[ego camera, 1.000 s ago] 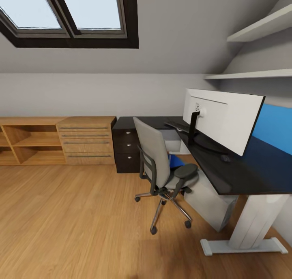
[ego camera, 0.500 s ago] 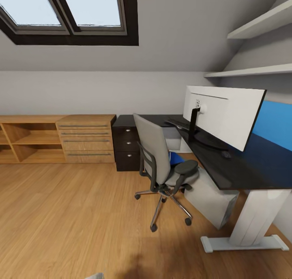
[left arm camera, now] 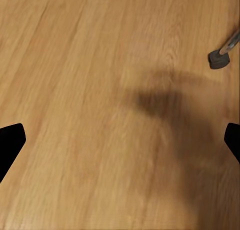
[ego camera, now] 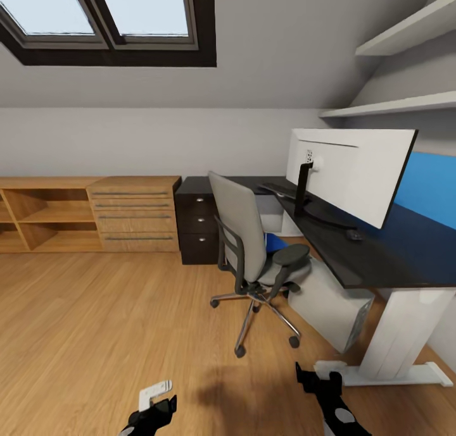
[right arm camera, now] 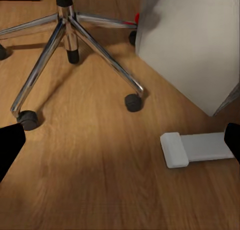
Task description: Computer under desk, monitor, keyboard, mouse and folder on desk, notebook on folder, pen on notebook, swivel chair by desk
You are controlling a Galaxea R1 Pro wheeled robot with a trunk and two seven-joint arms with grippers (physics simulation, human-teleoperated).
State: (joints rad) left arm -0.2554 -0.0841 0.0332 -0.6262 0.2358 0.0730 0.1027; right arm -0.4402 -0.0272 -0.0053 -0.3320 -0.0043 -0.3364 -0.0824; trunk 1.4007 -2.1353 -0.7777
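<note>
I see an attic bedroom with wooden floor (ego camera: 95, 335), the monitor (ego camera: 354, 173) standing lengthwise along the black worktop (ego camera: 392, 259), white back toward me, both tools (ego camera: 152, 411) (ego camera: 320, 385) spread wide, empty.

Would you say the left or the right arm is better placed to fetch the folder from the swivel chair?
Probably the right. The right gripper hangs nearer the swivel chair and the folder on its seat; the left gripper sits farther off over bare floor.

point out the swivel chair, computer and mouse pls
swivel chair (ego camera: 237, 224), head view, on the grey backrest.
computer (ego camera: 326, 306), head view, on the tower's light grey side panel.
mouse (ego camera: 354, 235), head view, on its black top.
</note>
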